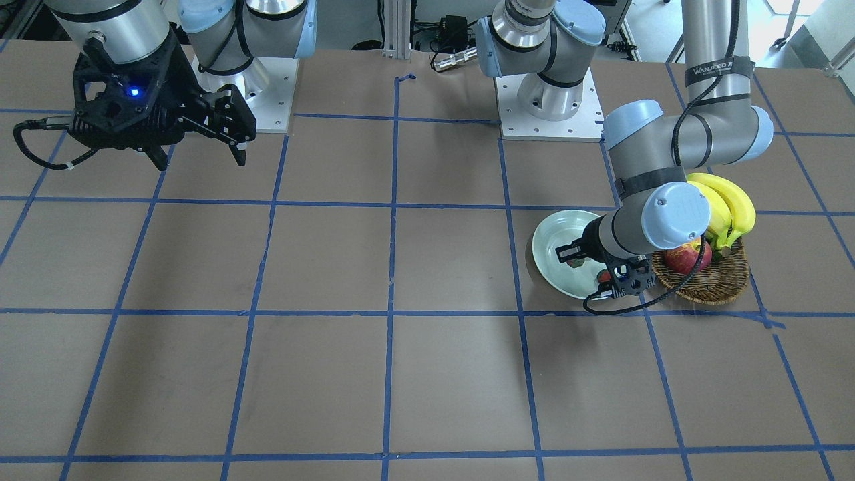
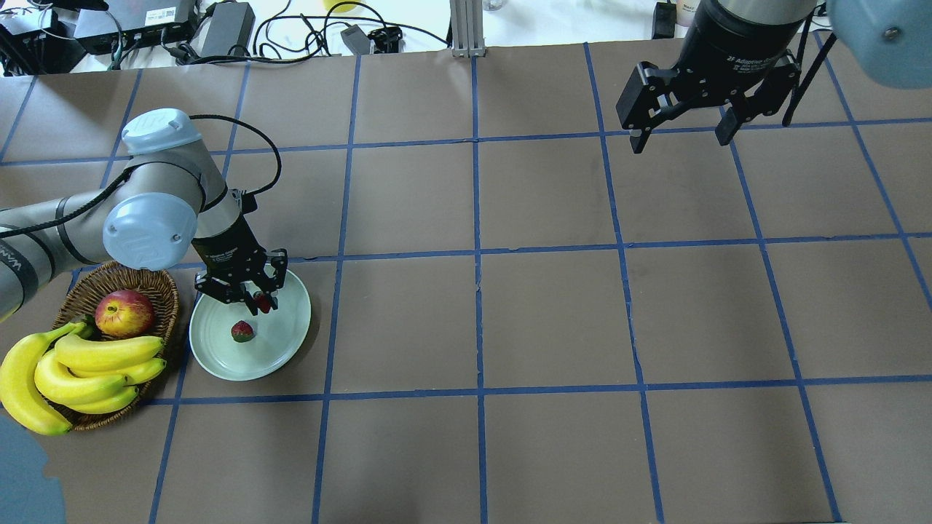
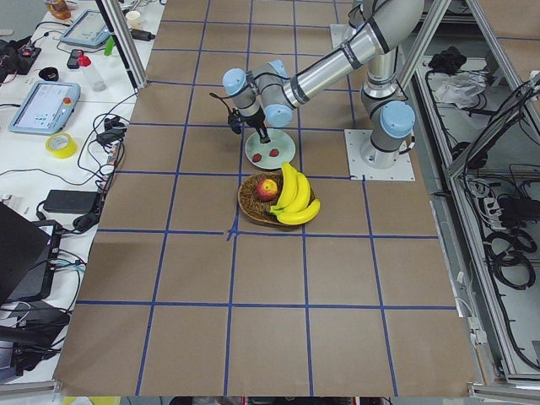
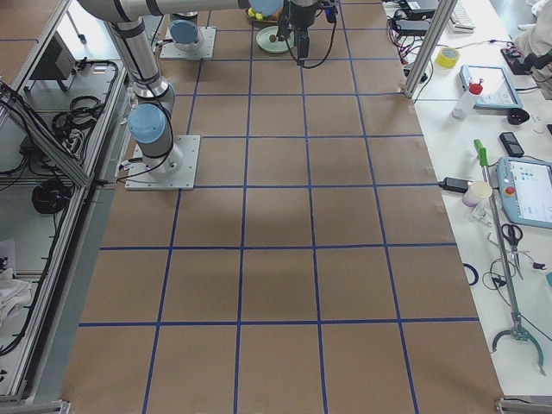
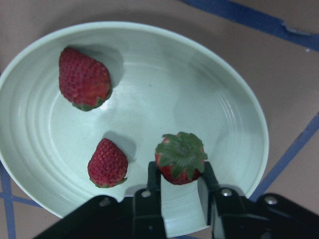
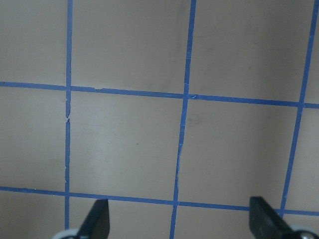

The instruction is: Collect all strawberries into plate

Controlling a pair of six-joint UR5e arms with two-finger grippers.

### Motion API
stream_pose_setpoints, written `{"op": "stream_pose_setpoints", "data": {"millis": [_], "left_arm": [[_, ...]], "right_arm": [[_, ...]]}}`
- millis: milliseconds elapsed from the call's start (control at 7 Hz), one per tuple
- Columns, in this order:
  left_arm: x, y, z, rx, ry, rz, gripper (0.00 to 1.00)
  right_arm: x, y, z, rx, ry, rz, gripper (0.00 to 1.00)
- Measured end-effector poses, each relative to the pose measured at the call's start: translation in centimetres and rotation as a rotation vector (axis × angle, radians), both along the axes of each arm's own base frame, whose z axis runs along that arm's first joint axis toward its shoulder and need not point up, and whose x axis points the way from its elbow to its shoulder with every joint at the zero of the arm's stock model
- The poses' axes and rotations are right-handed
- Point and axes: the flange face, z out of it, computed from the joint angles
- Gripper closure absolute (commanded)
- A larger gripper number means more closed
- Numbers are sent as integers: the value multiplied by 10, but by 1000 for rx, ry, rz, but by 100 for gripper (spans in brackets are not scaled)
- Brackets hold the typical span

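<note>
First strawberry (image 5: 83, 77), second strawberry (image 5: 107, 163): lying loose in the plate (image 5: 209, 99), apart from each other.
Third strawberry (image 5: 180, 158): cap up, over the plate near its rim; whether it touches the plate is unclear.
Left gripper (image 5: 180, 174): pinching the third strawberry.
Progress: by my reading nearly finished; only the release remains.
Right gripper (image 2: 681, 138): fingers spread, empty, well away from the plate.
Basket (image 2: 80, 287): just beside the plate, no berry visible in it.

The left hand (image 5: 178, 185) was held low and pointed downward, its fingers (image 5: 153, 186) clamped on a strawberry (image 5: 180, 163). The right hand (image 2: 681, 140) was held high, fingers spread wide apart.
</note>
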Motion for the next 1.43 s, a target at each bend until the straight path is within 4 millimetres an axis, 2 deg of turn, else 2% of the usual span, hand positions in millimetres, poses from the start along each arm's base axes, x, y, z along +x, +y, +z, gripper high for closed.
{"op": "stream_pose_setpoints", "data": {"millis": [143,286,429,714,857,1143,1429], "left_arm": [[0,2,8,8,-3,1,0],[1,-3,25,-9,-10,1,0],[3,-12,53,-44,-17,0,0],[0,-33,137,-165,-38,-16,0],[-3,-32,174,-213,-41,-21,0],[-21,-10,229,-288,-23,-36,0],[-62,13,259,-340,-7,-140,0]], "right_arm": [[0,0,0,0,0,0,0],[0,0,0,1,0,0,0],[0,0,0,1,0,0,0],[0,0,0,1,0,0,0],[0,0,0,1,0,0,0],[0,0,0,0,0,0,0],[0,0,0,0,0,0,0]]}}
